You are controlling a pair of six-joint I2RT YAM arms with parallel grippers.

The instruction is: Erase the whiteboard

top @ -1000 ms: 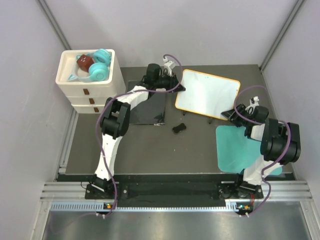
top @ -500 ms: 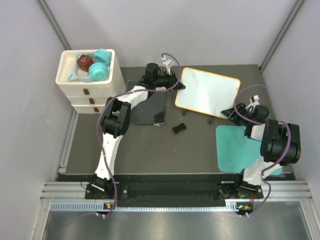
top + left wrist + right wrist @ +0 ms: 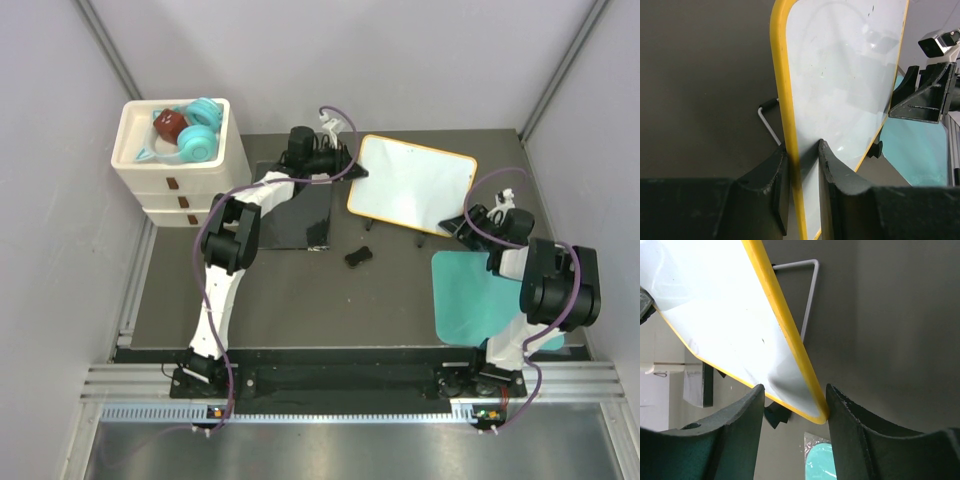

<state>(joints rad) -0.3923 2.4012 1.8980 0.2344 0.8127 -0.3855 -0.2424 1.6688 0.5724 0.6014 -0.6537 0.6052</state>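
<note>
A booth with pale lilac walls encloses a dark grey table (image 3: pixel 280 300), seen from above. Two arms reach away from the near edge.

The whiteboard (image 3: pixel 410 185) sits toward the far right of the table. Its long axis runs left to right, with the right end angled slightly nearer. Its face looks almost clean, with only a few tiny specks visible in the wrist views.

A teal mat (image 3: pixel 465 295) lies near the right arm, and a dark pad (image 3: pixel 300 215) lies left of the whiteboard. A white drawer unit (image 3: pixel 180 190) stands at the far left, with teal items on top.

The left end effector (image 3: pixel 352 170) is clamped on the whiteboard's left short edge, one finger on each side of the yellow rim. The right end effector (image 3: pixel 458 225) straddles the near right corner. It is not actually pinching.

A small black object (image 3: pixel 359 256), possibly the eraser, lies on the table just in front of the whiteboard's near left corner. Neither arm holds it. Wiping would likely need one arm to move away first, and both are about equally close to it.
</note>
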